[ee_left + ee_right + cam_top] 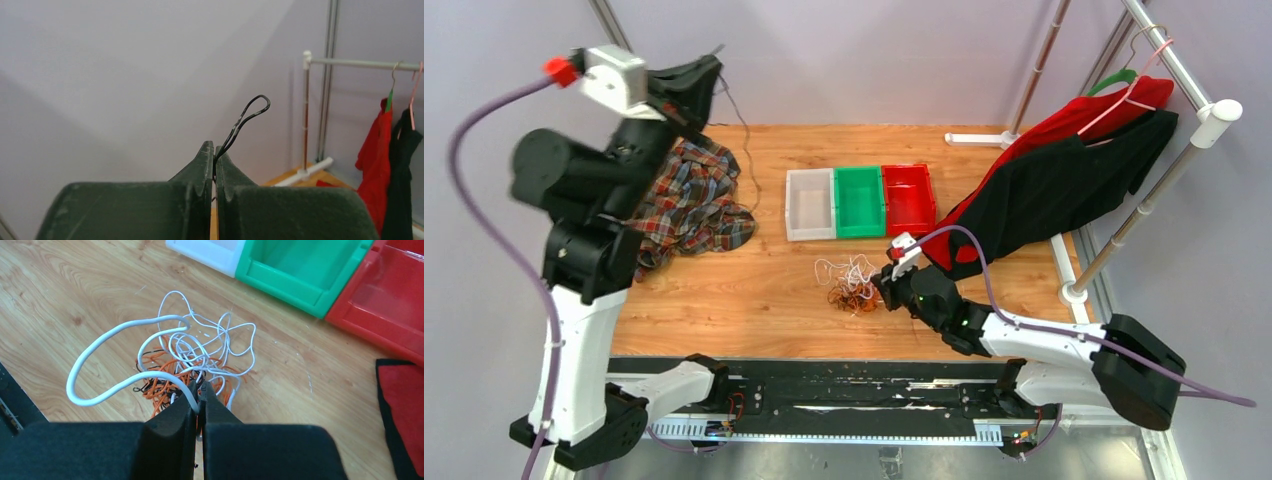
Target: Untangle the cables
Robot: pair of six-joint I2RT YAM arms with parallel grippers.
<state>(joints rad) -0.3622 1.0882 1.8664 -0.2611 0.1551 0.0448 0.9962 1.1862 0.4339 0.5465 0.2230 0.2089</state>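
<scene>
- The right gripper (200, 390) sits low over the middle of the table (754, 310). Its fingers are pressed together on a white cable (100, 347) at the near edge of the heap. From the grip that cable bows out in a wide loop to the left.
- The heap of cables (852, 283) lies on the wood just left of that gripper. Thin white strands are spread on its far side, and orange strands (162, 382) with a little black are bunched beneath.
- Just beyond the heap three bins stand side by side, touching: white bin (809, 205), green bin (858, 200) and red bin (908, 198).
- A plaid shirt (692, 200) lies crumpled at the far left of the table.
- On the right, a rack (1214, 120) carries a red garment (1124, 100) and a black garment (1064, 190).
- The left gripper (215, 152) is raised high at the far left. Its fingers are closed on a thin black cable (250, 112), whose small loop stands above the tips. The rest hangs down to the table beside the shirt, apart from the heap.
</scene>
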